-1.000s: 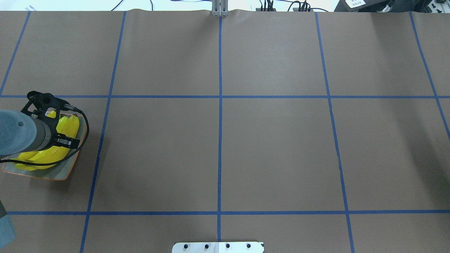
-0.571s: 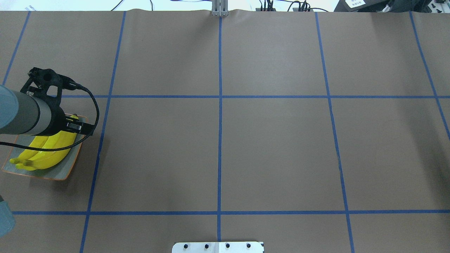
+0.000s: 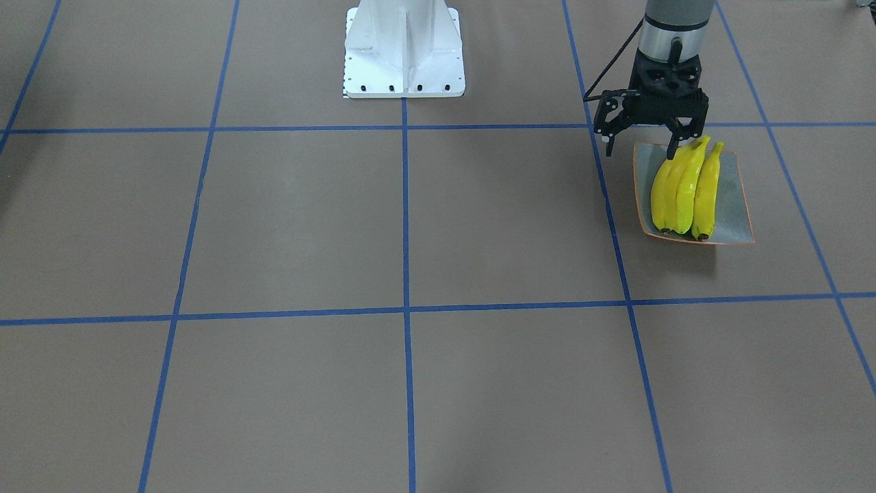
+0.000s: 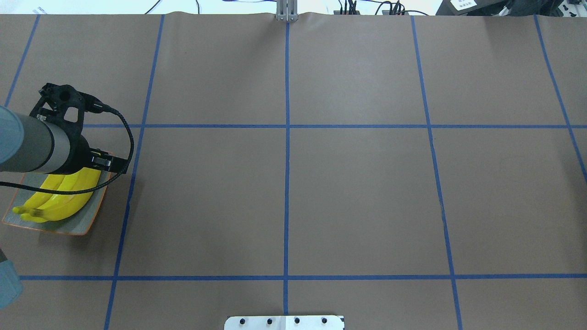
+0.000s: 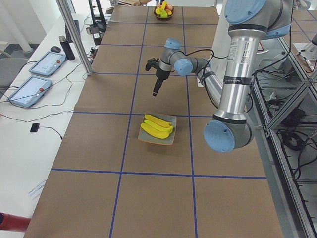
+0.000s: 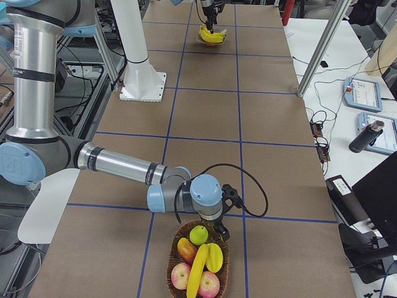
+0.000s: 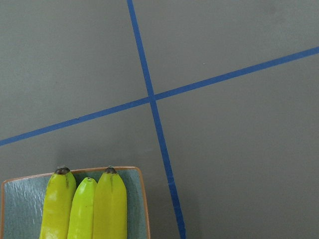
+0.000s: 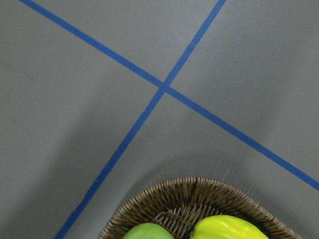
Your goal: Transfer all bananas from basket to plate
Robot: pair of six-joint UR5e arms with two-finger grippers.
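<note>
A: What is seen on the plate (image 3: 736,198)?
B: Three bananas (image 3: 684,188) are laid side by side on it, at the table's left end. A fourth banana (image 6: 197,272) is seen in the basket (image 6: 169,264) among other fruit, at the right end.
A: How are the grippers held?
B: The left gripper (image 3: 641,140) is spread wide and empty, raised near the plate's edge. The right gripper (image 6: 220,231) is poised at the basket's rim; it is spread wide too

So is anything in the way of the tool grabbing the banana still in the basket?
Nothing lies over it. The banana rests on top in the basket, with the right tool at the rim. A green fruit and a yellow fruit sit close beside it.
</note>
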